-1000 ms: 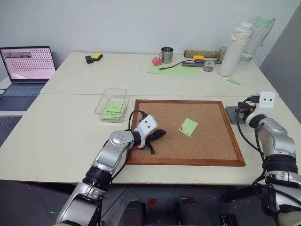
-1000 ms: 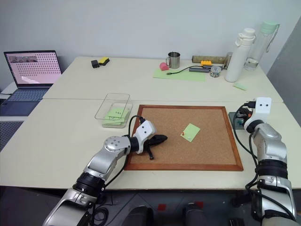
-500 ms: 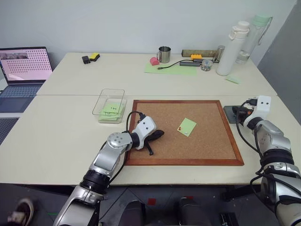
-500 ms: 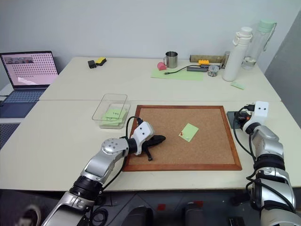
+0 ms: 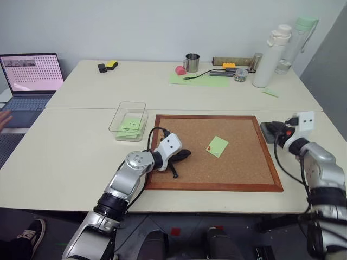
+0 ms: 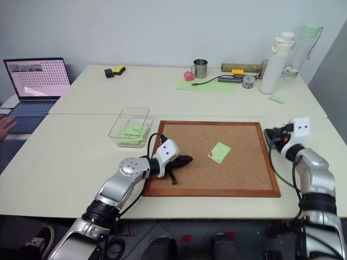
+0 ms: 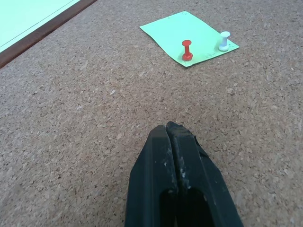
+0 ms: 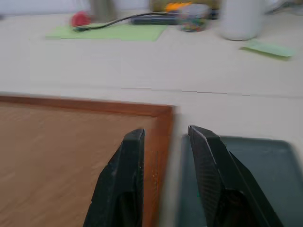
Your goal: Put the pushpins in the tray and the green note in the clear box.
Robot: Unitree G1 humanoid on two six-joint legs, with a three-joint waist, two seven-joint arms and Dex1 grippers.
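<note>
Green note (image 5: 217, 146) lies flat, pinned by red pushpin (image 7: 187, 49).

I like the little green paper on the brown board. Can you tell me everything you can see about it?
The green note is a small, light green square of thin paper, blank as far as I can see. It lies flat on the cork board, turned at an angle, right of the middle. Two pushpins stick up out of it near one edge: a red pushpin and a white pushpin. No gripper touches it.

2 cream tables (image 5: 81, 151) abut, plain pale wall (image 5: 152, 27) behind, perhaps grey.
</note>
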